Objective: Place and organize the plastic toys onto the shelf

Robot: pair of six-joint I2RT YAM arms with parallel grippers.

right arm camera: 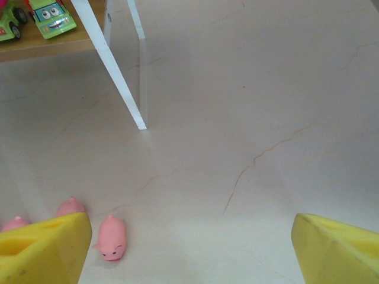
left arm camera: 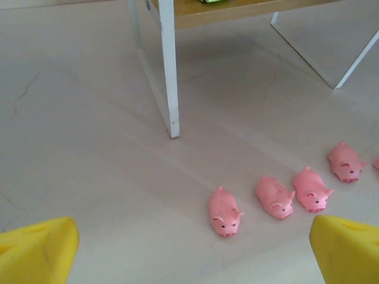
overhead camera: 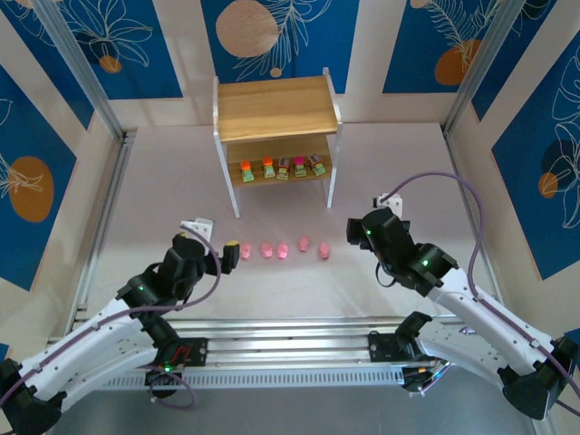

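- At 12 o'clock of the pale surface (overhead camera: 426, 181): the small two-tier shelf of light wooden boards and thin white legs (overhead camera: 272, 109).
- Already lined up on its lower board: the blocky green-based plastic toys with orange, magenta or grey tops (overhead camera: 284, 169).
- Not yet on the shelf: the row of small rounded pink plastic pigs (overhead camera: 283, 249), lying on the surface at 6 o'clock of the shelf and stretched from 9 to 3 o'clock.
- Left fingers (overhead camera: 219, 256): spread wide, gripping nothing, just beside the 9 o'clock end of the row.
- Right fingers (overhead camera: 354, 233): also wide apart with nothing between, near the 3 o'clock end but a little further off.
- In the left wrist view: nearest pig (left arm camera: 225, 212) ahead at about 1 o'clock between the yellow finger pads (left arm camera: 35, 251), with its long axis from about 11 to 5 o'clock and its snout toward the camera.
- Probably the deciding relation: closing line of the pads from 9 to 3 o'clock, so across the narrow body of that pig and not along it.
- In the right wrist view: end pig (right arm camera: 111, 238) at about 7 o'clock, just beside one pad and far off centre.
- Judged nearer and better lined up: the left arm, needing only a short advance toward 1 o'clock before lowering.
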